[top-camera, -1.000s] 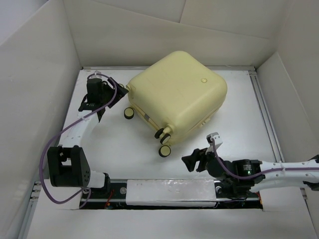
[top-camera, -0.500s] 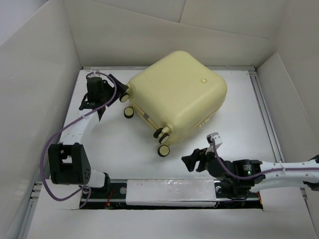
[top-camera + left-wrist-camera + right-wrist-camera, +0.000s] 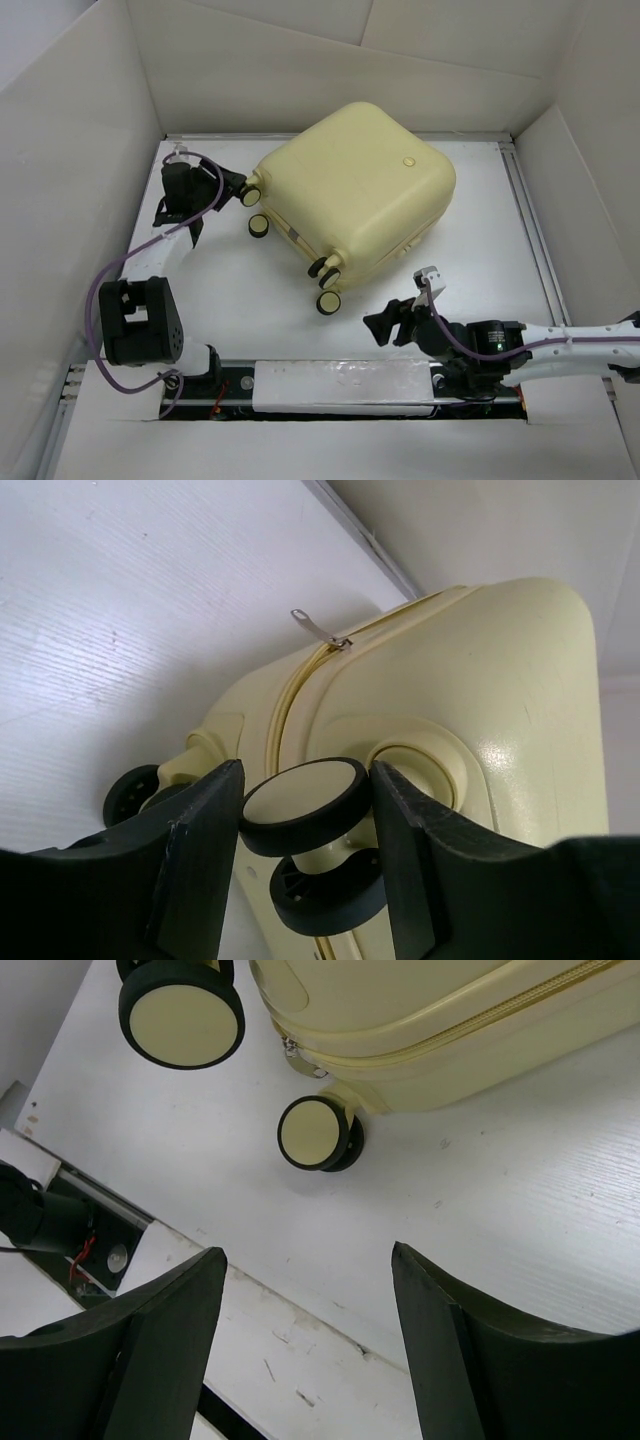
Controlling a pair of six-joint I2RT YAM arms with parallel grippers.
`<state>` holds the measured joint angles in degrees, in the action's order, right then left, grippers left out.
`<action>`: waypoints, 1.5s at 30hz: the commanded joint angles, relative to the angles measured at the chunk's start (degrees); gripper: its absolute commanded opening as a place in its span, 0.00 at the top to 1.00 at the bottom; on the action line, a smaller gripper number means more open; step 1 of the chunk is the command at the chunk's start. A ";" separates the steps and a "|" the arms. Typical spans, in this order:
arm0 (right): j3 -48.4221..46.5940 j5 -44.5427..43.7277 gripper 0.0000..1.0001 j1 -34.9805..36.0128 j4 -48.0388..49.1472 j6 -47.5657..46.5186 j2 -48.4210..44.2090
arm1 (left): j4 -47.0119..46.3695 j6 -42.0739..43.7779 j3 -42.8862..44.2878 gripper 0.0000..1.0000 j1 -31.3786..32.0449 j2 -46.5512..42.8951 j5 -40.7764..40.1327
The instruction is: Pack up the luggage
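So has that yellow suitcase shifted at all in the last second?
No. The suitcase sits where it did: its round emblem and wheels keep their places against the table's back edge.

White links, black joints. The left arm (image 3: pixel 150 262), at eight o'clock, trails a looping purple cable (image 3: pixel 98 288). The right arm (image 3: pixel 570 350), at four, has a purple cable along it. The fingers (image 3: pixel 150 1360) are matte black wedges.
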<state>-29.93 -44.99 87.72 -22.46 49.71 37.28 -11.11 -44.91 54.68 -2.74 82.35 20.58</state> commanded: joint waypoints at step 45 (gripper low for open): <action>-41.77 62.39 0.60 -65.41 13.59 -35.56 43.49 | -16.34 -5.81 -38.94 1.00 12.32 -33.72 6.76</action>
<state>-63.37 -0.99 16.32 -19.31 13.39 81.10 -36.53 -52.36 18.57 4.47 51.90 14.63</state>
